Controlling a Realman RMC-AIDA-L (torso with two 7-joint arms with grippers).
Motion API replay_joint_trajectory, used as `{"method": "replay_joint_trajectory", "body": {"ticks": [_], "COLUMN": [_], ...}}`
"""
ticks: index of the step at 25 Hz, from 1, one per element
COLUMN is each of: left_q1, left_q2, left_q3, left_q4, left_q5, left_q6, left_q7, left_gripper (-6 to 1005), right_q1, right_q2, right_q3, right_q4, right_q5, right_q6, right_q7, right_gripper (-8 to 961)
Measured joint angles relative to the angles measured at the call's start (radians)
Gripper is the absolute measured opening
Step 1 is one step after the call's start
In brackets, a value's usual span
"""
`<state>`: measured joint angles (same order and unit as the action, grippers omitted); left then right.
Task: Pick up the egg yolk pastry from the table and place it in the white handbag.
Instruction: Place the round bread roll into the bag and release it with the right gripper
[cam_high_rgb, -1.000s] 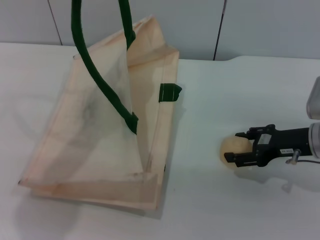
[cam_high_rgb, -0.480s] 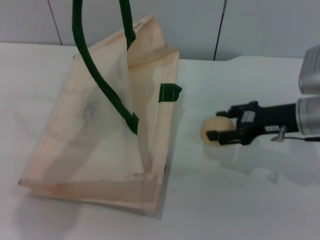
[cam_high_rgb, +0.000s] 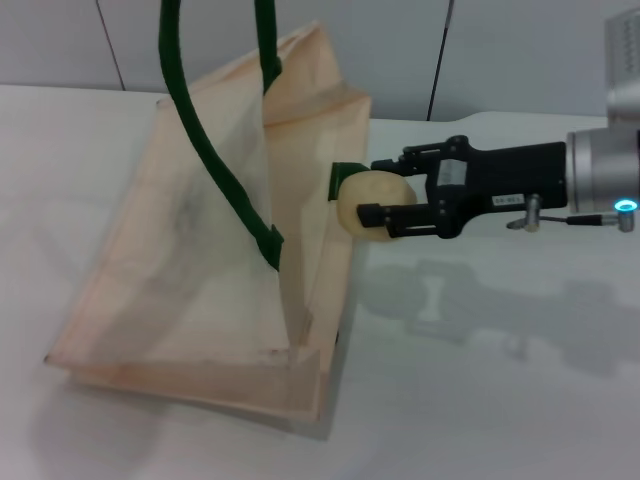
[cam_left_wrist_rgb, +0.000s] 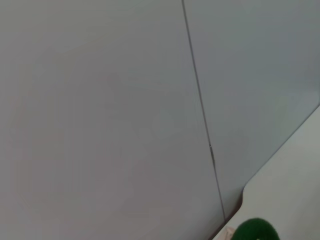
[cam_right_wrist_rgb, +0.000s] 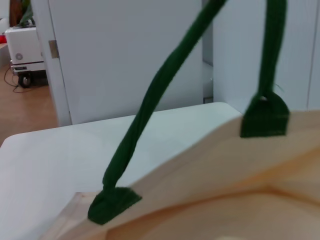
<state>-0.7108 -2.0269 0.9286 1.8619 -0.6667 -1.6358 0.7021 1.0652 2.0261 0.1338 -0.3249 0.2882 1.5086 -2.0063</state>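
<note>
One large cream fabric handbag (cam_high_rgb: 200, 270) with dark green rope-like handles (cam_high_rgb: 205, 140) stands on the white tabletop (cam_high_rgb: 480, 380), leaning, its mouth pulled open toward the right and upward. What can be seen of its inside is bare pale fabric; the deeper part lies behind its own folds and cannot be judged. Two long handle straps rise from the upper edge out of the head view, and a short green patch marks where a strap is sewn on at the rim nearest the right arm.

One small round pale yellow egg yolk pastry (cam_high_rgb: 366, 203) is in view. It is off the tabletop, raised in the air right at the bag's right-hand rim, just beside that green patch and touching or nearly touching the fabric edge; it is not inside the bag. The black right gripper (cam_high_rgb: 384, 193) reaches in horizontally from the right, its two fingers closed around the pastry, one above and one below, and the ball bulges out between them toward the bag. A silver wrist section with a small blue light follows behind the black body.

The right wrist view looks over the bag's open cream rim (cam_right_wrist_rgb: 210, 165), with two green straps (cam_right_wrist_rgb: 150, 115) running up from their sewn patches.

The left gripper does not appear; the left wrist view shows only grey wall panels, part of the white tabletop and a bit of green strap (cam_left_wrist_rgb: 255, 231) at the frame edge.
</note>
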Motion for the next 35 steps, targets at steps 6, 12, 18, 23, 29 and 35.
{"method": "replay_joint_trajectory", "body": {"ticks": [6,12,18,23,29,35], "left_q1": [-0.003,-0.003,-0.007,-0.01,-0.01,-0.008], "left_q2": [-0.001,-0.001,-0.002,-0.003,-0.003,-0.003], "left_q3": [0.007,0.009,0.012,0.012,0.012,0.011], "left_q4": [0.0,0.005,0.01,0.01,0.01,0.009], "left_q5": [-0.006,-0.029,-0.033,-0.043,-0.052,-0.054], "left_q6": [-0.001,-0.001,-0.001,-0.001,-0.001,-0.001], "left_q7": [-0.001,-0.003,-0.005,-0.006,-0.006,-0.003], "left_gripper": [114,114,114,114,114,114], "right_q1": [0.004,0.023,0.028,0.029,0.029,0.029], "right_q2": [-0.001,-0.001,-0.002,-0.001,0.0,-0.001], "right_q3": [0.005,0.003,0.004,0.005,0.002,0.007], "right_q4": [0.056,0.153,0.209,0.217,0.227,0.264], "right_q5": [0.05,0.065,0.071,0.073,0.074,0.074], "right_q6": [-0.036,-0.131,-0.181,-0.202,-0.221,-0.312], "right_q7": [-0.058,-0.118,-0.162,-0.172,-0.188,-0.186], "right_gripper": [618,607,602,600,597,593]}}
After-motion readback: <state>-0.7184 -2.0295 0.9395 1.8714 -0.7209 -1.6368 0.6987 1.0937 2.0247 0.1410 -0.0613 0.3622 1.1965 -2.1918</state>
